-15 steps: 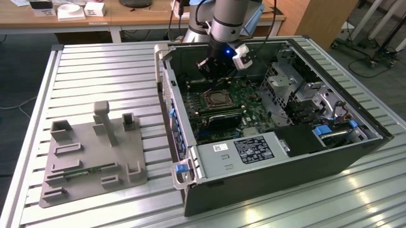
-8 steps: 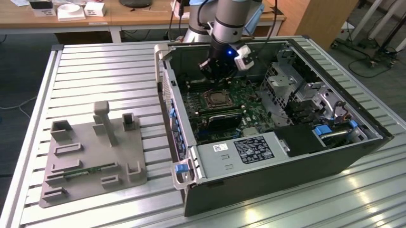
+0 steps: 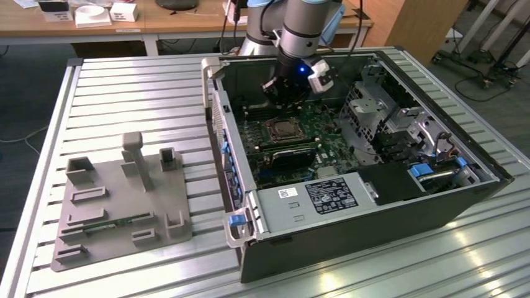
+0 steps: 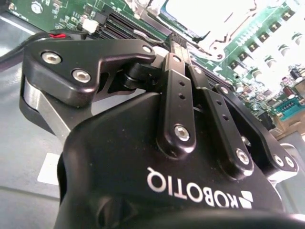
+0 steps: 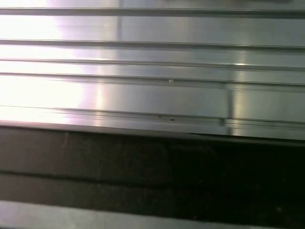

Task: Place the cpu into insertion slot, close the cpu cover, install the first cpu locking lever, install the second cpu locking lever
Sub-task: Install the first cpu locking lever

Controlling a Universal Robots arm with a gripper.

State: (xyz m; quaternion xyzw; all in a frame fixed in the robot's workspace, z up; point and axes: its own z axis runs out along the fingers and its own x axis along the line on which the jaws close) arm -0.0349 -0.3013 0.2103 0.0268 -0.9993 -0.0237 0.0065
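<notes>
The jaws looked drawn together, with nothing seen between them. In the exterior view they hung inside the open computer case [image 3: 463,205], just above the far edge of the processor socket. Whether they touched it could not be told.

The cpu [image 3: 286,130] lay flat in the socket on the green motherboard [image 3: 324,121], top face up. It was square, so it had no long axis, and its edges ran parallel to the board's. The cpu cover [image 3: 270,131] appeared to lie flat around it as a thin silvery frame. In the second wrist view the chip's top [image 4: 190,12] was washed out to white just beyond the jaws' tip, with the frame [image 4: 217,36] at its edge.

The black body [image 4: 157,181] behind the jaws carried white lettering. Nearer the case's front, a grey box [image 3: 319,195] bore white labels with print too small to read.

The case stood on a tabletop [image 3: 141,87] of aluminium slats, which also appeared in the first wrist view [image 5: 143,95]. A grey fixture plate [image 3: 116,211] lay on them toward the exterior view's left, well apart from the case.
</notes>
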